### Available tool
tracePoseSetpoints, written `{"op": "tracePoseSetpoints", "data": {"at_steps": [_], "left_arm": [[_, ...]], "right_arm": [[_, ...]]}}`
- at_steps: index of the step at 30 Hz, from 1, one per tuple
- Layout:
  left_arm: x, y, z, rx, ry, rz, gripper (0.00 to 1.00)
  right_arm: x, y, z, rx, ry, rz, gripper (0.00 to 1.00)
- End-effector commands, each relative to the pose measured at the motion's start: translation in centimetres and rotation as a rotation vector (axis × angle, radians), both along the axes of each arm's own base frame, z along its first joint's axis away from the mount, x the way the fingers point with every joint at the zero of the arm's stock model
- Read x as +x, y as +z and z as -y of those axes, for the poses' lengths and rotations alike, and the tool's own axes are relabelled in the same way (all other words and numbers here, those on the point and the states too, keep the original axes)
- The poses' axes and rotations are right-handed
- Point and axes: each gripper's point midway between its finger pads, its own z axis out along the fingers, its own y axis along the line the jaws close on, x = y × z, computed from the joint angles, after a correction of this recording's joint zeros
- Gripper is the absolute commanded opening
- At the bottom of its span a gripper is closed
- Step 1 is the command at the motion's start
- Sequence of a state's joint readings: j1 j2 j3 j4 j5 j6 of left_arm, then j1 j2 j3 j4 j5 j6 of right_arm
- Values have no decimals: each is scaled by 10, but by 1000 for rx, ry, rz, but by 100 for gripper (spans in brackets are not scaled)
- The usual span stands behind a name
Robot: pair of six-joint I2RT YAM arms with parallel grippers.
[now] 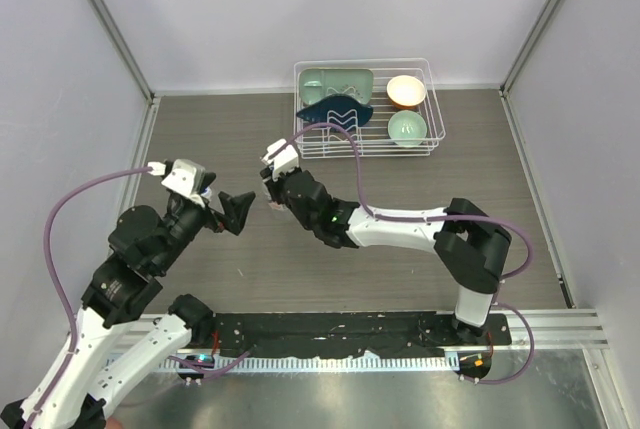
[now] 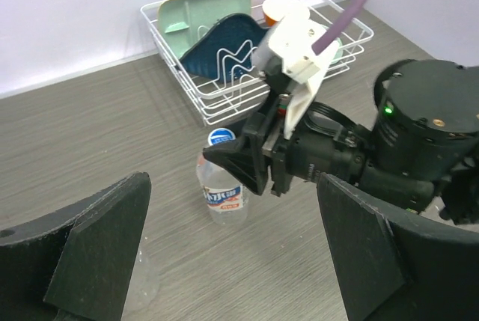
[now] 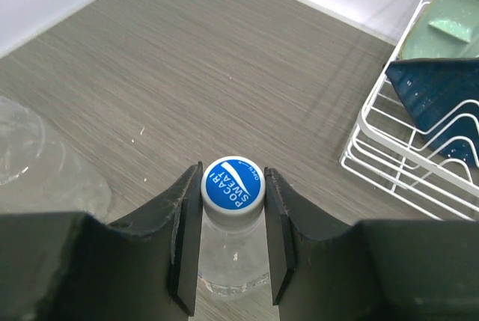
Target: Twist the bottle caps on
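Observation:
The labelled bottle (image 3: 231, 261) stands upright on the table, with a white-rimmed cap with a blue printed top (image 3: 232, 182) sitting on its neck. My right gripper (image 3: 232, 180) is shut on this cap, one finger on each side. The left wrist view shows the same bottle (image 2: 224, 195), its cap (image 2: 221, 138) and the right gripper (image 2: 243, 164) over it. My left gripper (image 2: 239, 235) is open and empty, facing that bottle from the near side. The unlabelled bottle (image 3: 22, 149) stands to the left, also faint beside my left finger (image 2: 146, 276). Whether it has a cap is hidden.
A white wire rack (image 1: 365, 149) stands at the back of the table, holding a green plate (image 1: 338, 82), a dark blue dish (image 1: 335, 109), an orange bowl (image 1: 406, 91) and a green bowl (image 1: 407, 128). Both grippers (image 1: 238, 211) (image 1: 272, 194) are close together left of centre.

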State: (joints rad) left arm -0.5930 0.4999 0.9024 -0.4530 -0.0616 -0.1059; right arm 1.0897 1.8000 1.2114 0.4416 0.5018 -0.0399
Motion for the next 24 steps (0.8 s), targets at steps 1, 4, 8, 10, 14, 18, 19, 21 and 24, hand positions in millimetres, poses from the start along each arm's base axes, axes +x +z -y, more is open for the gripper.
{"op": "tracePoseSetpoints", "data": {"at_steps": [1,4,8,10,14,18,19,21,24], "left_arm": [[13,16,-11,-57,99,32,97],[18,18,-13,-68,126,27,97],[21,20,-10,-77,128,11,99],[23,18,-8,-67,127,3,99],[26,22,-7,-59,127,-5,99],[27,27,-5,-60,124,-1,99],[28,27,-5,-61,124,-3,99],[29,30,-4,-61,124,-2,99],[33,34,-2,-60,130,-3,99]], "right_arm": [[-1,28,7,167,-73,24,1],[-6,20,9,167,-82,12,1],[-10,14,12,164,-90,-6,8],[-10,13,13,154,-98,-16,20],[-11,15,13,140,-99,-27,43],[-12,29,13,139,-88,-25,67],[-13,28,13,124,-87,-32,80],[-14,39,12,133,-76,-29,85],[-18,63,12,152,-56,-35,88]]}}
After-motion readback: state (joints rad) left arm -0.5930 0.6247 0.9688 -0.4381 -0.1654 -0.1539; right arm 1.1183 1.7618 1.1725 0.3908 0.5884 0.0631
